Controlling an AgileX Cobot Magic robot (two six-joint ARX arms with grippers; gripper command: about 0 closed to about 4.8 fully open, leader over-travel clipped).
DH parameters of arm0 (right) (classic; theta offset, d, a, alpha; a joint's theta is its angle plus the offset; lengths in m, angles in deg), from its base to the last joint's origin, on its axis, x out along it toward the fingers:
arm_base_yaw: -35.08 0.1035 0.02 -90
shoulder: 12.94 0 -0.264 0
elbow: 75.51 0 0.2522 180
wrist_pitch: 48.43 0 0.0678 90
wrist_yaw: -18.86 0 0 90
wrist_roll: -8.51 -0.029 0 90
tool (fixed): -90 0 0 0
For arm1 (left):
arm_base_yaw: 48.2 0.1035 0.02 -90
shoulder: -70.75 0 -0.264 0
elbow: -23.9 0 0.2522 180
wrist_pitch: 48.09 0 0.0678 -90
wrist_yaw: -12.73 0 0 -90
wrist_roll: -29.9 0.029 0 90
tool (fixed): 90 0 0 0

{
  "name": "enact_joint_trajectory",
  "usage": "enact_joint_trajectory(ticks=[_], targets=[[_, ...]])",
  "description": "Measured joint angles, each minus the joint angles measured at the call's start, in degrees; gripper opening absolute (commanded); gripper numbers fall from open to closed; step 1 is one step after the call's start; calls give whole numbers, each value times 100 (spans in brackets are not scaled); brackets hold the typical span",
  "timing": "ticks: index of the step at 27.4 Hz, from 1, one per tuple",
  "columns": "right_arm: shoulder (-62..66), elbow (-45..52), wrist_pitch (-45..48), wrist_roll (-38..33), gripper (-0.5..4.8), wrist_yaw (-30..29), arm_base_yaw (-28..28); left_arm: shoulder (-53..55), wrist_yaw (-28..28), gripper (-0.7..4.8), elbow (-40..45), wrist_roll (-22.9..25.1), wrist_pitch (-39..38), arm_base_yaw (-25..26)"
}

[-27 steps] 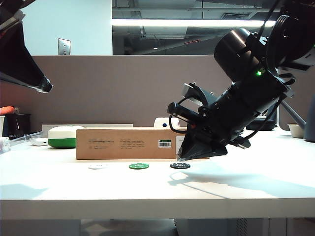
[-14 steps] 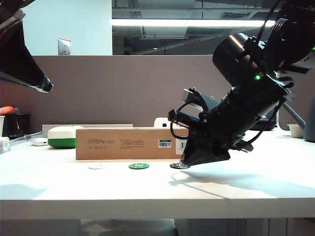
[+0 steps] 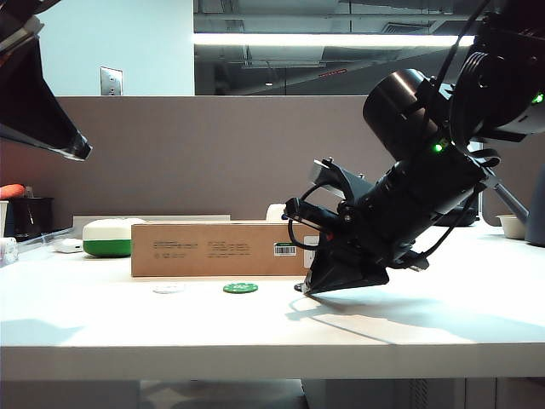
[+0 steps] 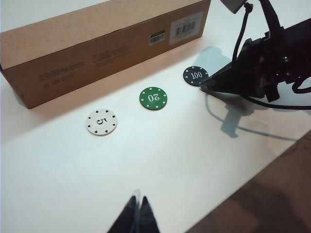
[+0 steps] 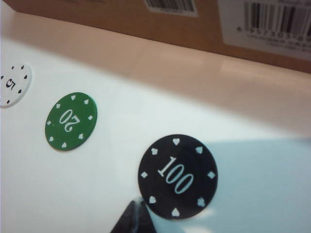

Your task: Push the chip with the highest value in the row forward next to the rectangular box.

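Exterior view: right tool [image 3: 308, 288] low on table [image 3: 255, 328] at centre, hiding black chip, rectangular box [image 3: 217, 249] behind, green chip [image 3: 240, 288] left of it; left wrist view: left tool [image 4: 137, 213] closed at bottom edge, white chip [image 4: 101, 121], chip [image 4: 196, 75] upper right; right wrist view: tool tip touching chip's edge, jaws unclear.

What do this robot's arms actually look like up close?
Both are black. The right arm is bulky and cylindrical, with small green lights, looping black cables, and a wedge-shaped right end effector. The left end effector tapers to thin dark fingertips.
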Motion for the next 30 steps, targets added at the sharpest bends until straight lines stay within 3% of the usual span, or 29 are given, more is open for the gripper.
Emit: enact_joint_trajectory(ticks=[19,24,30], targets=[[446,-208,557,-66,-5,197,13,0,0,-5,0,0,2,2],[345,-188,289,-195,-5,-227,9,0,0,-5,0,0,0,2],[181,-190,-111,-195,-5,-68,22,0,0,-5,0,0,0,2]])
